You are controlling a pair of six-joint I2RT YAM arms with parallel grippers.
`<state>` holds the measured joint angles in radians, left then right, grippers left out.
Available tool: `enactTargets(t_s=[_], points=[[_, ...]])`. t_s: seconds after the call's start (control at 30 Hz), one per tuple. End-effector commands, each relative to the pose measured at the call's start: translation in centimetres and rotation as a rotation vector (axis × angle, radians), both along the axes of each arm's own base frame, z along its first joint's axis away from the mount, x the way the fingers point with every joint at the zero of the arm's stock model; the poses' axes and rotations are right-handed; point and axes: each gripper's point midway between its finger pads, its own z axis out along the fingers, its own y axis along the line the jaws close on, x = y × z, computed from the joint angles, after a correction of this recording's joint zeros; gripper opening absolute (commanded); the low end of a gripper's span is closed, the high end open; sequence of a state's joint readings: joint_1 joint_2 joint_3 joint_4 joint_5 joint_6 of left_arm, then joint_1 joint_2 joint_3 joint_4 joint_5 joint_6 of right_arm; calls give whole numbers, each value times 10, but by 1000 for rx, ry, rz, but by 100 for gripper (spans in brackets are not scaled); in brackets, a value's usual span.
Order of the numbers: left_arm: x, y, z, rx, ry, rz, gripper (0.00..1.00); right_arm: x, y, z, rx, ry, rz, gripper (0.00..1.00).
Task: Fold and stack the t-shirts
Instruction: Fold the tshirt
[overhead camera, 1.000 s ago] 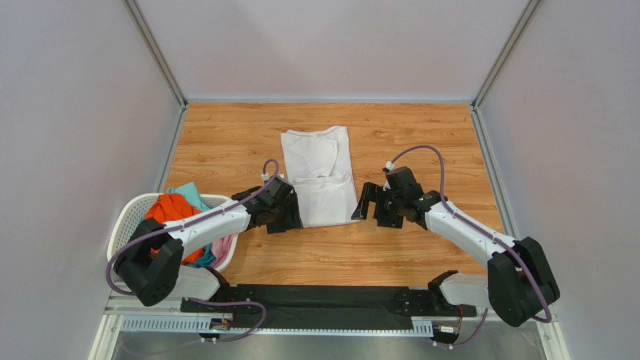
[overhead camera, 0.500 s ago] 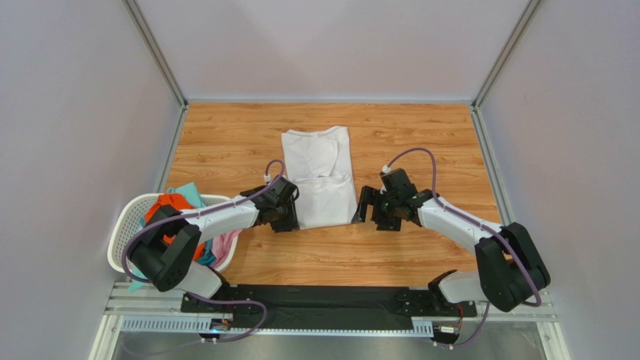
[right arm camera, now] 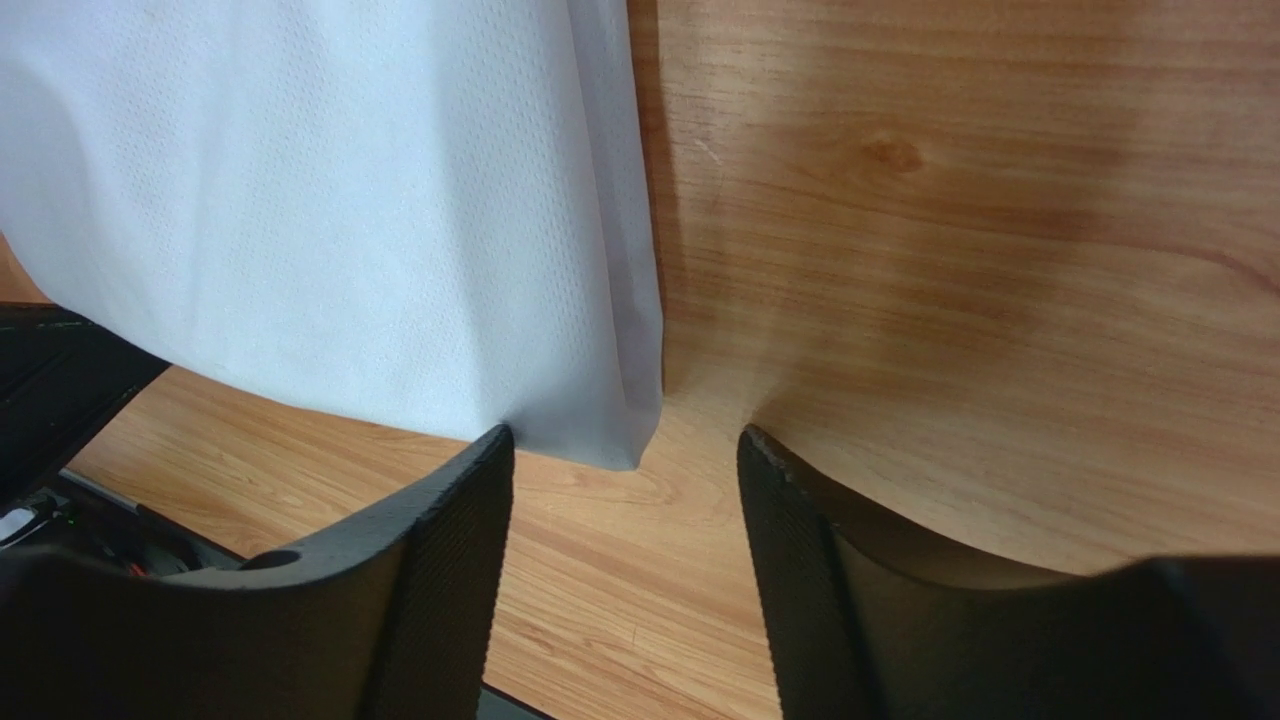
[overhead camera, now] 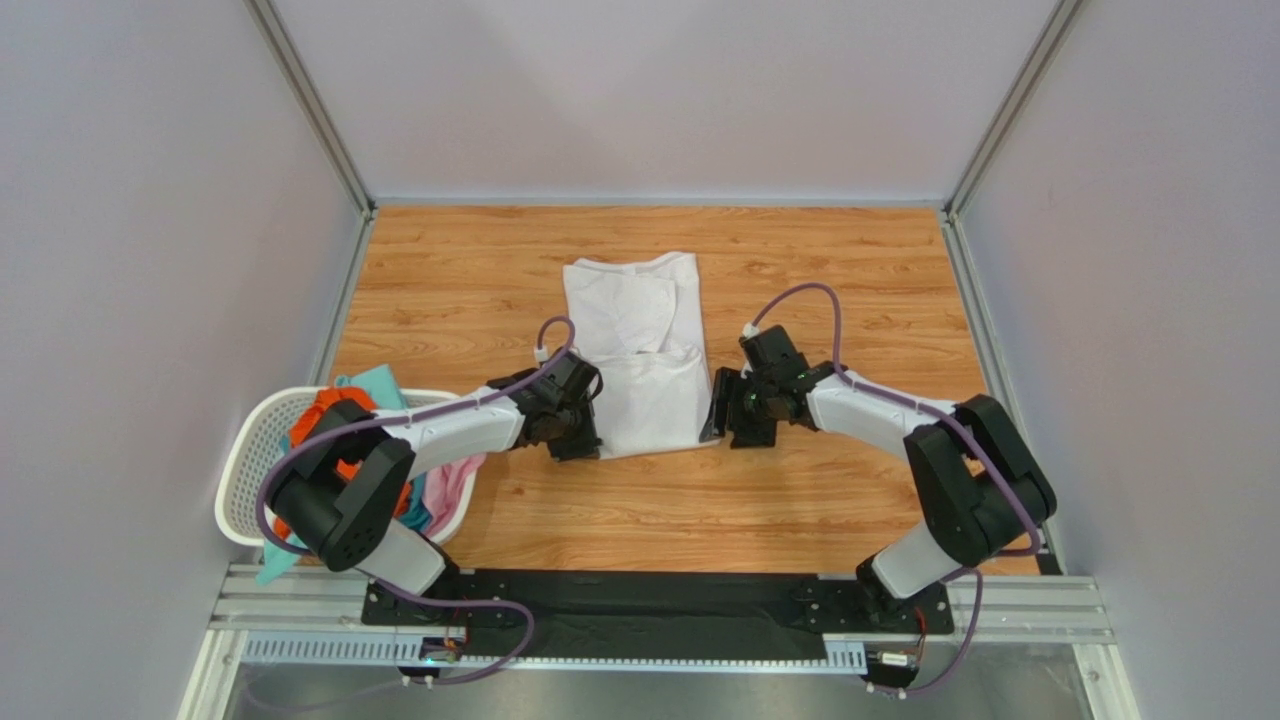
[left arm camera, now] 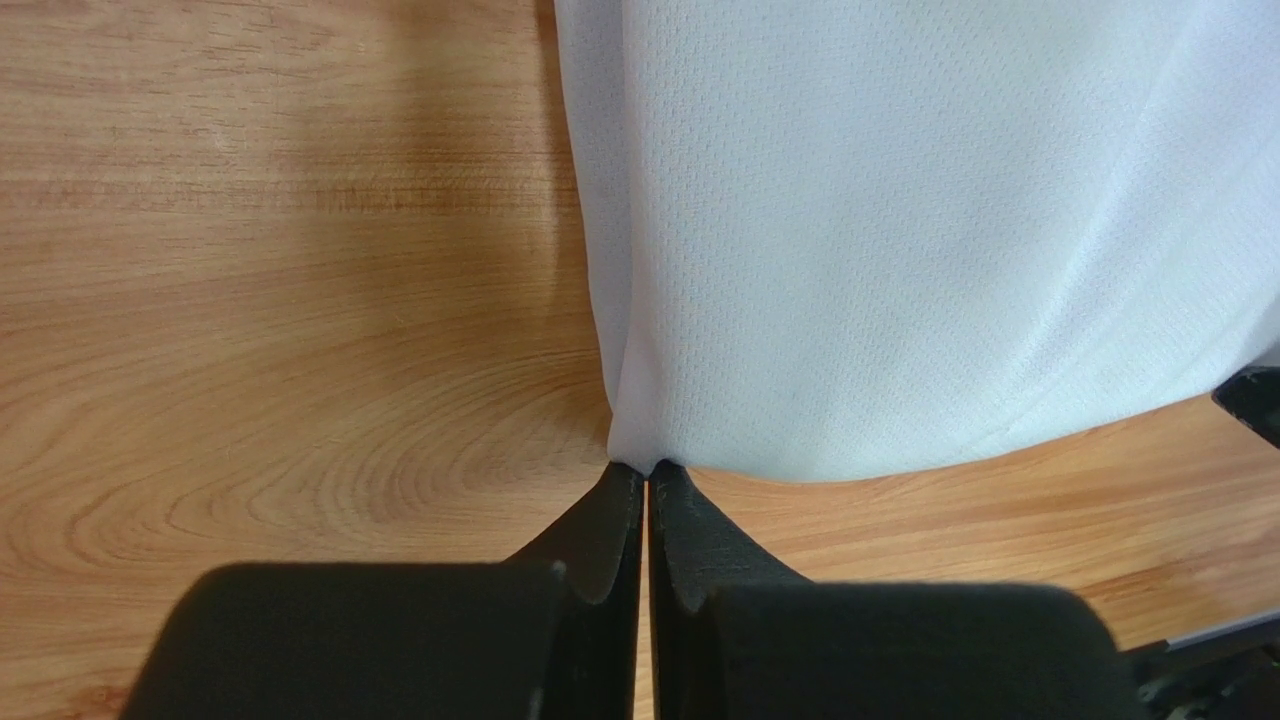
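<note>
- Both arms have moved in to the near corners of the white shirt (overhead camera: 639,338), which lies narrow-folded at the middle of the table (overhead camera: 842,270).
- On one corner the left gripper (left arm camera: 646,477) is pressed shut; a pinch I cannot confirm. At the other corner the right gripper (right arm camera: 624,443) stands wide around the cloth.
- One more fold seems pending, and no stack exists yet.
- Only the top view shows the coloured shirts (overhead camera: 338,417) waiting in the basket (overhead camera: 238,477).
</note>
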<state>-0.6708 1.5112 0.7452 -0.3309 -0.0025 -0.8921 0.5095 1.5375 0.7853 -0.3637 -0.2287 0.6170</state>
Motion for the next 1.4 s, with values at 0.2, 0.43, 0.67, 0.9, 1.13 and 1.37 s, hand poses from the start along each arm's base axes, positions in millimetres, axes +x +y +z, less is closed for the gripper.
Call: enactTargets(t_s=[0.2, 0.43, 0.67, 0.9, 1.13, 1.37], points=[[-4, 1, -2, -8, 16, 0, 0, 7, 15, -5, 25, -19, 63, 33], [-16, 2, 1, -44, 27, -5, 0, -7, 22, 2, 63, -22, 108, 7], [-55, 11, 9, -19, 31, -44, 0, -58, 19, 23, 92, -10, 154, 0], [-94, 26, 54, -80, -47, -76, 0, -121, 11, 56, 129, 8, 238, 0], [-116, 19, 110, -191, -171, -188, 0, -157, 10, 105, 248, 14, 313, 0], [-121, 8, 155, -262, -242, -265, 0, -180, 18, 159, 408, -5, 402, 0]])
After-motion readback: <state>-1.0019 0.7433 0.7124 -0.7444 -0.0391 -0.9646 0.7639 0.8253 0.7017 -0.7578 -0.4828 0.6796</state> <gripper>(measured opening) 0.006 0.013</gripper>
